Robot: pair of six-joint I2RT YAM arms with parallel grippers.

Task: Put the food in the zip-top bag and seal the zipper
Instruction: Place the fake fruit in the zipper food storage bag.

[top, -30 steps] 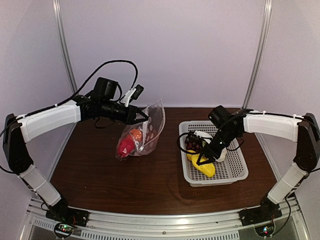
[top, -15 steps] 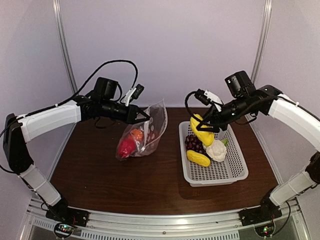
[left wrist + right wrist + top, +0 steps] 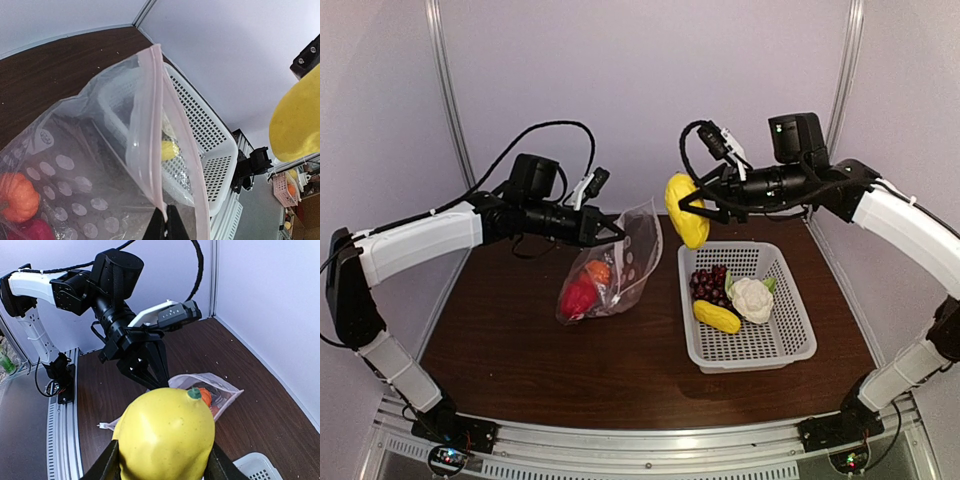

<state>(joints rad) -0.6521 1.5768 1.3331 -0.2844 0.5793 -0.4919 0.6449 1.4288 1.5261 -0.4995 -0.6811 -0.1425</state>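
Overhead, the right gripper is clasping a yellow piece beside the zip-top bag. The left gripper is pinching its zipper, and the basket is holding grapes and cauliflower.

right pincer lifted yellow food from basket, now beside bag

Yellow piece in right tool, aloft beside the bag

Your layout, left to right.
The clear dotted plastic zip-top bag sits left of the white perforated plastic basket on the brown wooden bench; a yellow plastic toy piece hangs raised between them.
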